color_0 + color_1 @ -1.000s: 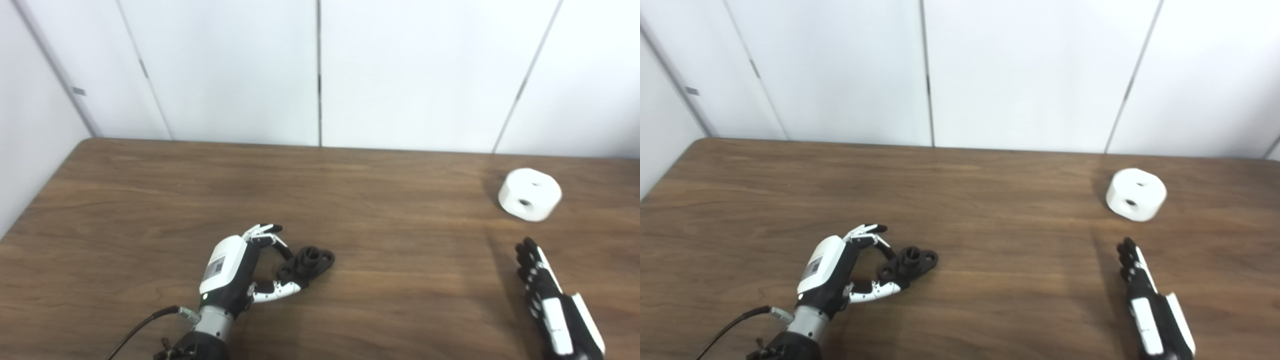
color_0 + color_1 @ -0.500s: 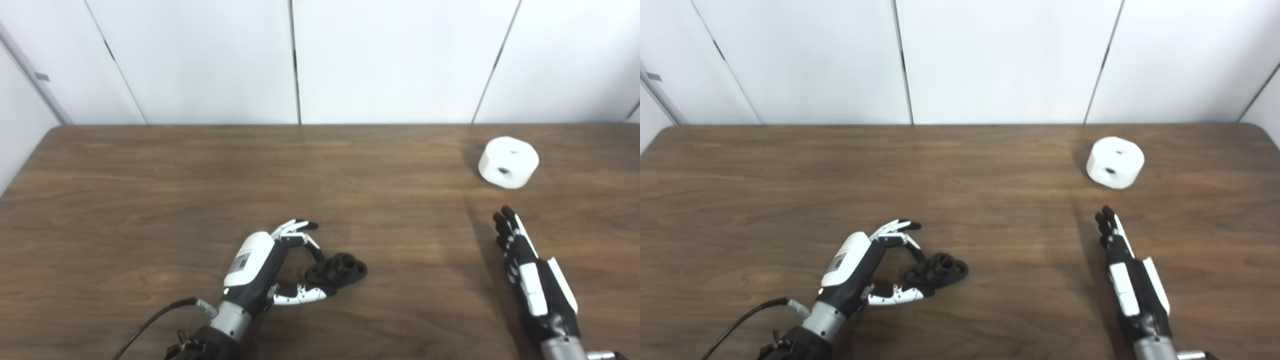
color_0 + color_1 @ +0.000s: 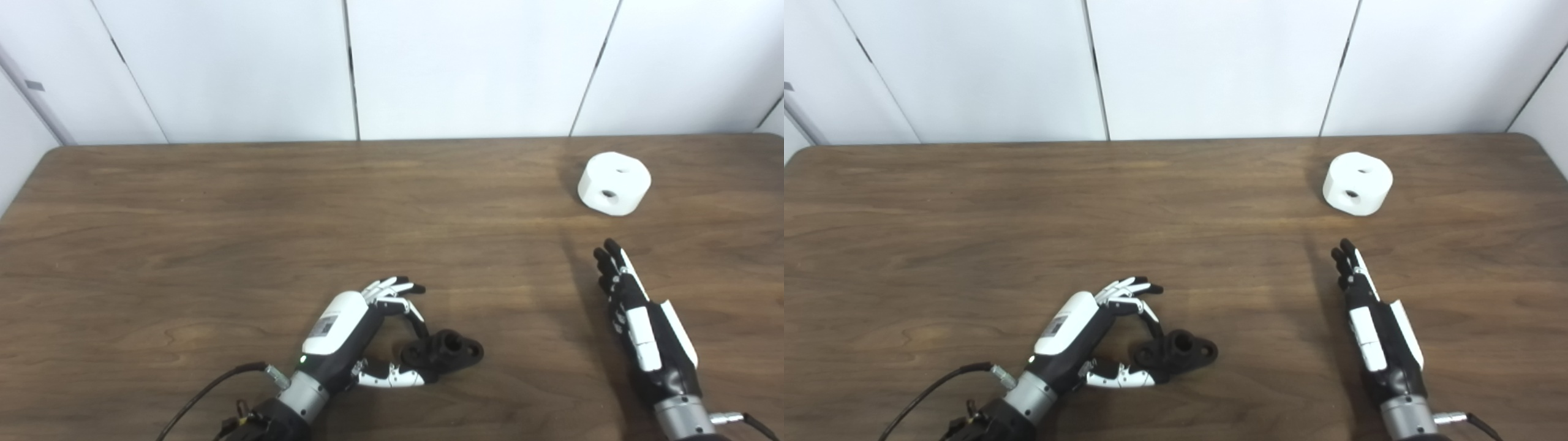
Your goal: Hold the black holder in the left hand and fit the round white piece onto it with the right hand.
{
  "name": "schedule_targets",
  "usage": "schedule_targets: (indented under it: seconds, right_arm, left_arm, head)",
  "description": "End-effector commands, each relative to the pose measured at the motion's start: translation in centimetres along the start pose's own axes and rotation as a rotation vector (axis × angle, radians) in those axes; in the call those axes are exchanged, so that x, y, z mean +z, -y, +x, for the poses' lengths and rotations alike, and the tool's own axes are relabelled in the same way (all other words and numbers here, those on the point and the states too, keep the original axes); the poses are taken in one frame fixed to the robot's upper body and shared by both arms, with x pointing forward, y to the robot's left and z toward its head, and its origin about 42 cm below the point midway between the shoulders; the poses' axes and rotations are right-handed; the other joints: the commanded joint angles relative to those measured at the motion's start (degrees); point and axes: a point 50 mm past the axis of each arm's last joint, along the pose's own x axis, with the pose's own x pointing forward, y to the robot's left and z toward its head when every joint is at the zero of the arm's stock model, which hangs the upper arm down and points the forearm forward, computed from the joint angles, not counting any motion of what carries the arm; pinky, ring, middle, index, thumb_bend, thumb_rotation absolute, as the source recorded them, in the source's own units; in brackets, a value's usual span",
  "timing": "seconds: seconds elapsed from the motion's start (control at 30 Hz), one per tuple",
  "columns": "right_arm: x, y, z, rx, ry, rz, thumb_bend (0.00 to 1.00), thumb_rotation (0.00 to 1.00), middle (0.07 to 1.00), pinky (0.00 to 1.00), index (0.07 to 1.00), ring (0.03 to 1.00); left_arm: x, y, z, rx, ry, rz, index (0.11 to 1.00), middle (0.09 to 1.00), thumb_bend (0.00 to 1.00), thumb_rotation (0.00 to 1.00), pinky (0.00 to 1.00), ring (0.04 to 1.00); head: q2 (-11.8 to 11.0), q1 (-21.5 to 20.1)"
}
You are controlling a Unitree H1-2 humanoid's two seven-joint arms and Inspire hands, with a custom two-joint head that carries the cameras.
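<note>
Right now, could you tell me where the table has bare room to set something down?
The table's whole left half is bare, as is the middle stretch between the left hand and right hand. It is crowded near the black holder, with only a narrow bare gap between the right hand and the round white piece.

Dark wood-grain table (image 3: 184, 245) with rounded corners fills the lower frame, butted up against a white panelled wall (image 3: 465, 61) with thin dark seams, small grey tag (image 3: 34, 86) on the left panel.
</note>
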Motion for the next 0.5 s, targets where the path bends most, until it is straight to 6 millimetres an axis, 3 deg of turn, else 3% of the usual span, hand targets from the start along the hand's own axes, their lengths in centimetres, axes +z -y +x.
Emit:
schedule_targets:
  seconds: [0.0, 0.47]
  right_arm:
    - [-0.31, -0.28, -0.82, 0.023, -0.047, 0.000, 0.69, 1.00, 0.974, 1.00, 1.000, 1.000]
    - [-0.06, -0.14, -0.96, 0.036, -0.040, -0.008, 0.69, 1.00, 0.982, 1.00, 1.000, 1.000]
  left_arm:
    - [-2.22, 1.69, -1.47, -0.106, -0.113, 0.053, 0.489, 0.841, 0.51, 0.05, 0.93, 0.914]
    - [-2.48, 1.31, -1.71, -0.088, -0.150, 0.327, 0.490, 0.807, 0.52, 0.05, 0.89, 0.874]
  head:
    - [0.2, -0.1]
    - [0.3, 0.2]
